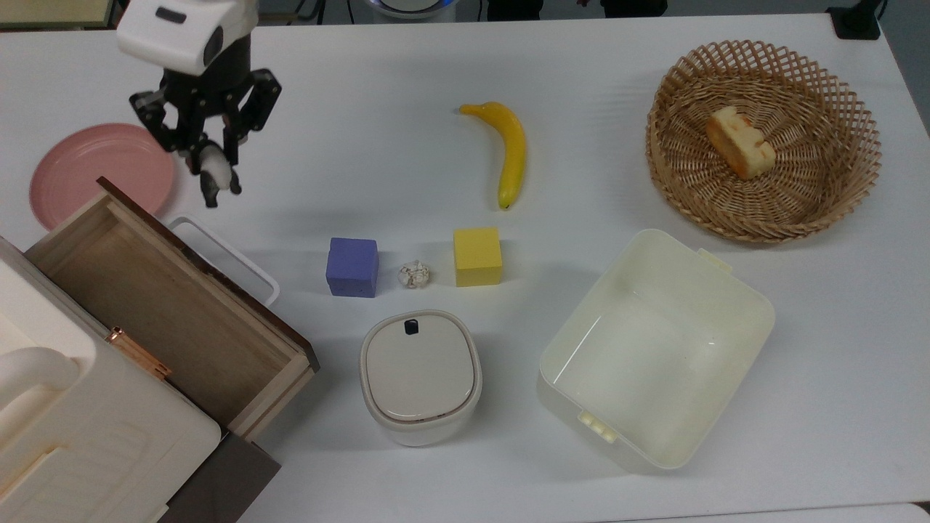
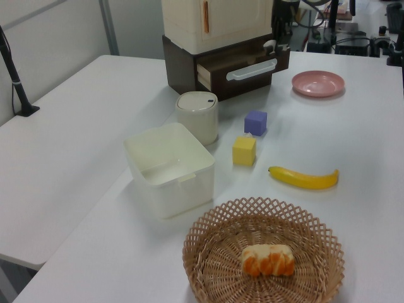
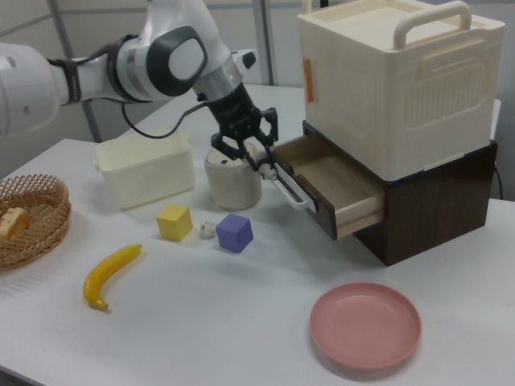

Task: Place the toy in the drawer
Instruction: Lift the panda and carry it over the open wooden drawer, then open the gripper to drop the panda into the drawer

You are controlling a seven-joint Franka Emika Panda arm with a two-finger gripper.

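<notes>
White tabletop (image 1: 407, 65), second white table (image 2: 57, 145) alongside, pale wall (image 3: 96, 12) behind

A white counter (image 1: 407, 73) carries a pink plate (image 1: 98, 171) at the top view's left edge and a woven basket (image 1: 763, 138) at the top view's upper right, with a piece of orange-crusted cake (image 1: 740, 142) lying inside it. A yellow banana (image 1: 508, 151) lies between them, well apart from both. Below it, a purple cube (image 1: 352, 266), a small wrinkled whitish ball (image 1: 414, 274) and a yellow cube (image 1: 477, 256) stand in a row, the ball between the cubes. A lidded cream canister (image 1: 420, 374) stands just below the ball, and an open cream tub (image 1: 654, 345) sits on the top view's right of it. A cream handled bin (image 3: 398, 76) sits atop a dark cabinet (image 3: 434, 205).
</notes>
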